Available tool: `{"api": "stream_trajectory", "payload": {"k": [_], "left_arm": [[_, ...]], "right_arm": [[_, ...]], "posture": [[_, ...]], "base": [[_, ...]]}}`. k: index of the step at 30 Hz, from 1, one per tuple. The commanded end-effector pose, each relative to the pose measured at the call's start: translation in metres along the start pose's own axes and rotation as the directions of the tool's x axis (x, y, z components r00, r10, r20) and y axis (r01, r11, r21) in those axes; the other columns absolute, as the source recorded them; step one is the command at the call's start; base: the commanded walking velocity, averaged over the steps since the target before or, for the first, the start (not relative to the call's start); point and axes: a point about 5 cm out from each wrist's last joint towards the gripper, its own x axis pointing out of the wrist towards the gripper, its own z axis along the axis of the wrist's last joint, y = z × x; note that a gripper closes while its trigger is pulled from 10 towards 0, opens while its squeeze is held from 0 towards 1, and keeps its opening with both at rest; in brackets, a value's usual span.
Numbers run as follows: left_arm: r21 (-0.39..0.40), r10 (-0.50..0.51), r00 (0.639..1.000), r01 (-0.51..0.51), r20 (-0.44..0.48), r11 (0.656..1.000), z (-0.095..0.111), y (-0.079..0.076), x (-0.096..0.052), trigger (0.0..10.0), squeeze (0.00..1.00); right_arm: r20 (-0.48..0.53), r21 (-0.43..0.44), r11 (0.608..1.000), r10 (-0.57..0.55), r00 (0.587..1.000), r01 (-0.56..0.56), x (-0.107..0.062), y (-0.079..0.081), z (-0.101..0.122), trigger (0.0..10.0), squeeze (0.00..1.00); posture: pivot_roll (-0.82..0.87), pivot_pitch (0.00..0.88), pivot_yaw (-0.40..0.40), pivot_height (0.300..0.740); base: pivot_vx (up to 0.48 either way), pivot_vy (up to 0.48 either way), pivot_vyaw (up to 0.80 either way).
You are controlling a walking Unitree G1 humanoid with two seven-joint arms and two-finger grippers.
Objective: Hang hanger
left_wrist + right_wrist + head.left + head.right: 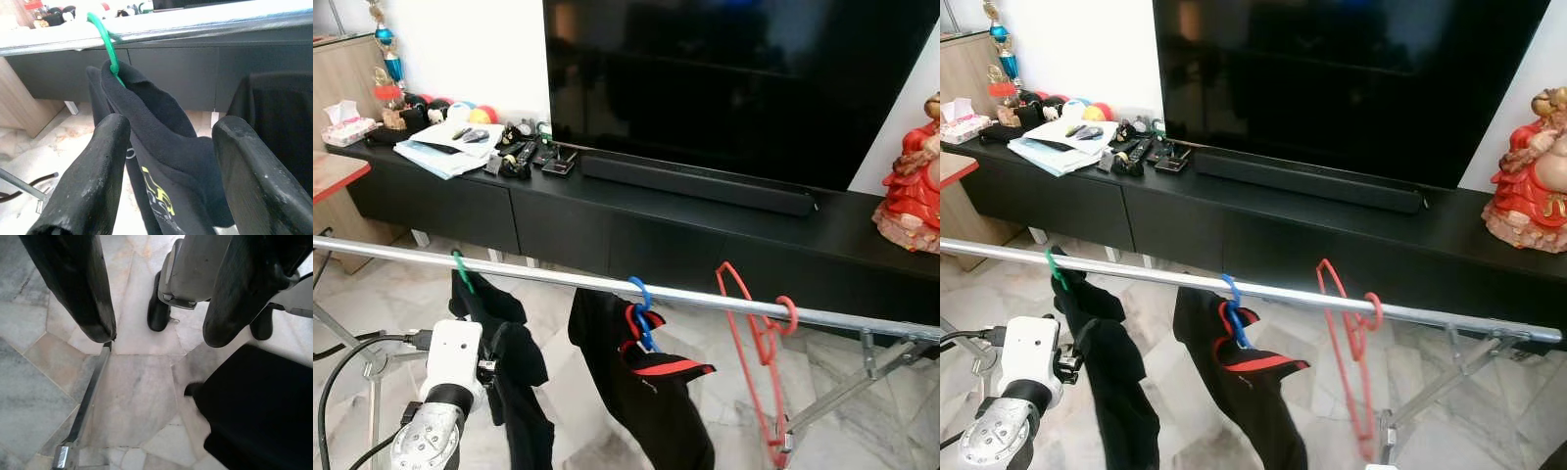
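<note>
A silver rail [538, 277] runs across in front of me. A green hanger [461, 271] hooks over its left part and carries a black garment [514, 377]. Further along, a blue hanger [641, 299] holds a black and red garment [651, 392]. An empty red hanger [759, 338] hangs to the right of it. My left arm [450, 360] is raised just below the green hanger. In the wrist view my left gripper [166, 161] is open, with the black garment [161, 122] close between and beyond the fingers. My right gripper [156, 338] hangs open, pointing at the floor.
A black TV cabinet [636, 235] with a large TV [734, 78] and soundbar [695, 184] stands behind the rail. Papers and remotes [460, 147] lie at its left, a red figurine [913, 181] at its right. Rack legs [847, 392] cross the marble floor.
</note>
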Motion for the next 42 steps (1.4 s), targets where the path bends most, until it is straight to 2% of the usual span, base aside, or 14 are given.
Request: {"api": "stream_trajectory", "payload": {"k": [1, 6, 8, 10, 11, 14, 15, 21, 35, 42], "left_arm": [[0.011, -0.032, 0.999, 0.032, -0.006, 0.999, 0.000, -0.006, 0.002, 10.0, 0.00], [0.023, -0.044, 0.999, 0.044, -0.019, 0.999, -0.002, -0.008, 0.006, 10.0, 0.00], [0.068, -0.075, 0.997, 0.077, -0.031, 0.995, -0.003, -0.010, 0.014, 10.0, 0.00], [0.078, -0.076, 0.996, 0.079, -0.036, 0.994, -0.003, -0.011, 0.017, 10.0, 0.00], [0.085, -0.068, 0.997, 0.071, -0.032, 0.994, -0.001, -0.010, 0.024, 10.0, 0.00], [0.115, -0.041, 0.999, 0.044, -0.023, 0.992, 0.002, -0.007, 0.032, 10.0, 0.00], [0.128, 0.008, 1.000, -0.005, -0.024, 0.992, 0.005, -0.002, 0.039, 10.0, 0.00], [0.157, 0.077, 0.995, -0.066, -0.064, 0.985, -0.001, 0.007, 0.052, 10.0, 0.00], [0.160, 0.313, 0.942, -0.292, -0.124, 0.943, -0.012, 0.039, 0.059, 10.0, 0.00], [0.109, 0.387, 0.901, -0.372, -0.197, 0.922, -0.022, 0.050, 0.059, 10.0, 0.00]], "right_arm": [[0.004, 0.000, 1.000, -0.012, 1.000, 0.012, -0.001, -0.005, 0.001, 10.0, 0.00], [0.004, 0.001, 1.000, -0.013, 1.000, 0.013, -0.001, -0.005, 0.001, 10.0, 0.00], [0.004, 0.000, 1.000, -0.012, 1.000, 0.012, -0.001, -0.005, 0.002, 10.0, 0.00], [0.004, 0.000, 1.000, -0.012, 1.000, 0.012, -0.001, -0.005, 0.002, 10.0, 0.00], [0.005, 0.000, 1.000, -0.012, 1.000, 0.012, 0.000, -0.005, 0.002, 10.0, 0.00], [0.006, 0.002, 1.000, -0.012, 1.000, 0.012, 0.000, -0.004, 0.003, 10.0, 0.00], [0.009, 0.006, 1.000, -0.011, 1.000, 0.011, 0.000, -0.004, 0.003, 10.0, 0.00], [0.009, 0.002, 1.000, -0.007, 1.000, 0.007, 0.000, -0.004, 0.004, 10.0, 0.00], [0.011, 0.006, 1.000, -0.007, 1.000, 0.007, 0.000, -0.004, 0.004, 10.0, 0.00], [0.010, 0.000, 1.000, -0.007, 1.000, 0.007, 0.000, -0.005, 0.004, 10.0, 0.00]], "posture": [[0.11, 0.000, -0.032, 0.740], [0.11, 0.000, -0.035, 0.740], [0.11, 0.000, -0.038, 0.740], [0.11, 0.000, -0.039, 0.740], [0.11, 0.000, -0.039, 0.740], [0.10, 0.000, -0.038, 0.740], [0.11, 0.000, -0.042, 0.740], [0.11, 0.000, -0.051, 0.740], [0.10, 0.000, -0.059, 0.740], [0.10, 0.000, -0.063, 0.740]], "base": [[0.000, 0.000, 0.00], [0.000, 0.000, 0.00], [0.000, 0.000, 0.00], [0.000, 0.000, 0.00], [0.000, 0.000, 0.00], [0.000, 0.000, 0.00], [0.000, 0.000, 0.00], [0.000, 0.000, 0.00], [0.000, 0.000, 0.00], [0.000, 0.000, 0.00]]}}
